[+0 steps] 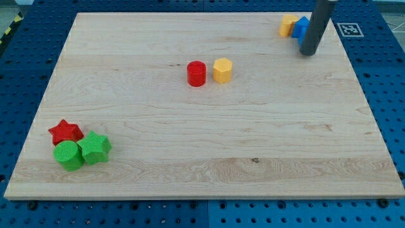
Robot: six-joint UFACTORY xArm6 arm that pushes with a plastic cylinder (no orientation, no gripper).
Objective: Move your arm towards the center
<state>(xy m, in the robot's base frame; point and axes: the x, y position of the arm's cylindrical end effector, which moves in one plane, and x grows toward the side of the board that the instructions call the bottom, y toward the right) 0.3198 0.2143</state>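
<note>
My tip (307, 52) rests on the wooden board (202, 158) near the view's top right corner. A blue block (301, 27) sits just above and left of it, partly hidden by the rod, and a yellow block (288, 25) touches the blue one on its left. A red cylinder (197, 73) and a yellow hexagonal block (223, 70) stand side by side near the middle of the board, well to the left of my tip and a little lower.
A red star (65, 132), a green cylinder (68, 155) and a green star (95, 147) cluster at the board's bottom left. A blue pegboard table (19, 76) surrounds the board. A marker tag (349, 29) lies beyond the top right edge.
</note>
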